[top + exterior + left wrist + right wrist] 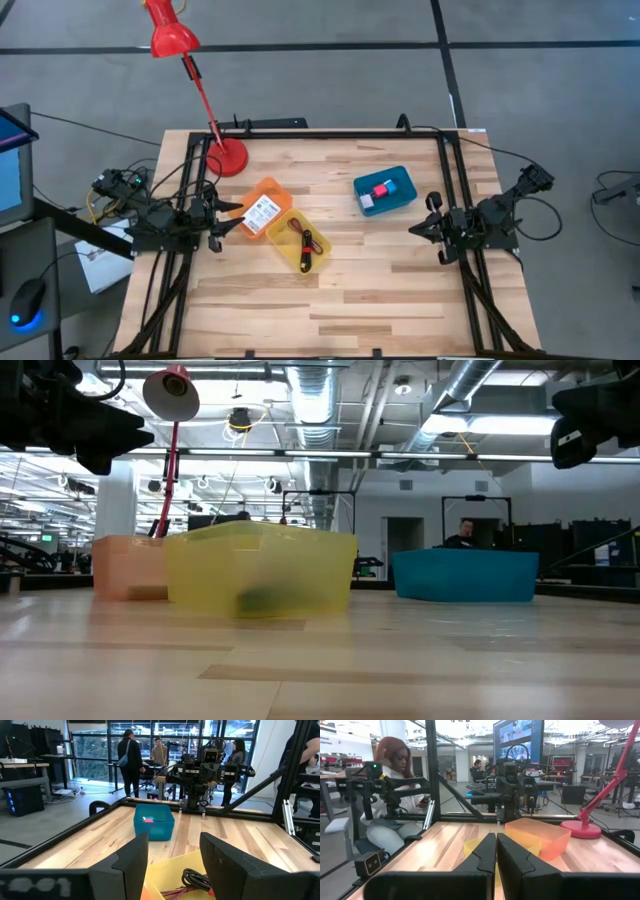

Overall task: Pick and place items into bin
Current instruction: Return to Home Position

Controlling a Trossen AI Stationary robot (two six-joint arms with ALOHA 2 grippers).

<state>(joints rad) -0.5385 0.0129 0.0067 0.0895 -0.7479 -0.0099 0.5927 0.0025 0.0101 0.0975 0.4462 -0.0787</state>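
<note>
Three small bins stand mid-table. The orange bin (262,205) holds a white card with a black picture (263,213). The yellow bin (300,240) holds a dark red cord and a bundled black cable with a red tie; the cord also shows in the left wrist view (192,880). The teal bin (385,192) holds pink, pale pink and blue cubes (381,190). My left gripper (228,222) hovers open and empty at the table's left side, just left of the orange bin; its fingers stand apart in its wrist view (174,855). My right gripper (418,228) hovers shut and empty at the right side, near the teal bin.
A red desk lamp stands with its base (228,155) at the far left corner, its stem leaning out past the far edge. A black frame rail (320,133) runs round the table. Bare wood lies toward the near edge (320,310). People stand beyond the table (131,757).
</note>
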